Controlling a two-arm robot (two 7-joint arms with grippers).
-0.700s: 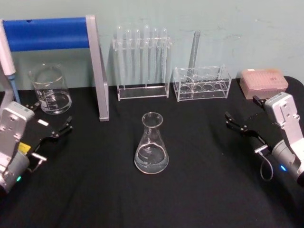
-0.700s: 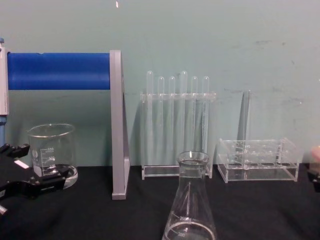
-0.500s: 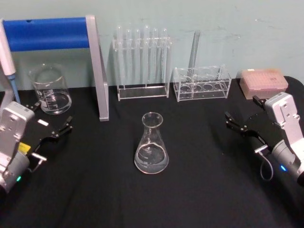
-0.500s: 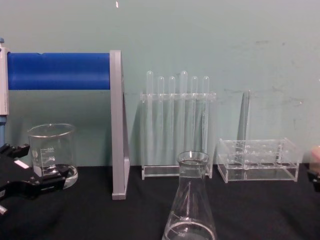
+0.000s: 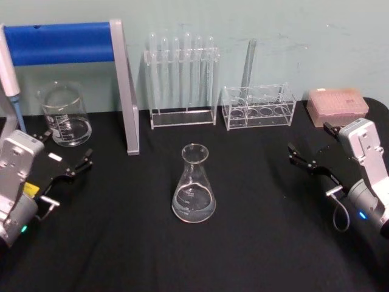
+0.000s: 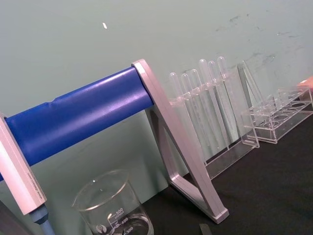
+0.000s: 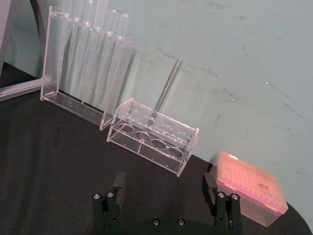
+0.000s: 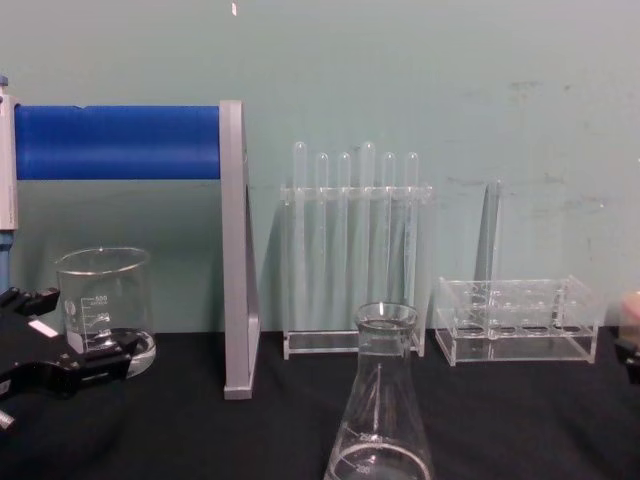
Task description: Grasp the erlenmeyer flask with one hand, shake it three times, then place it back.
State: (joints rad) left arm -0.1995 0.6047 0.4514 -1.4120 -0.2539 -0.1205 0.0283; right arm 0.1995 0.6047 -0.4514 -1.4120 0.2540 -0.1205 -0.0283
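At the middle of the black tabletop our erlenmeyer flask stands upright, well apart from both arms. Our right gripper sits at the right, jaws spread wide; our left gripper, near the beaker, seems likewise spread. Grasping, three shakes and replacing all lie ahead, we judge.

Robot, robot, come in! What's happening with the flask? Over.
Left gripper open, on the left near the beaker. Right gripper open, out on the right. Erlenmeyer flask upright in the middle, untouched. Nothing between it and either gripper.
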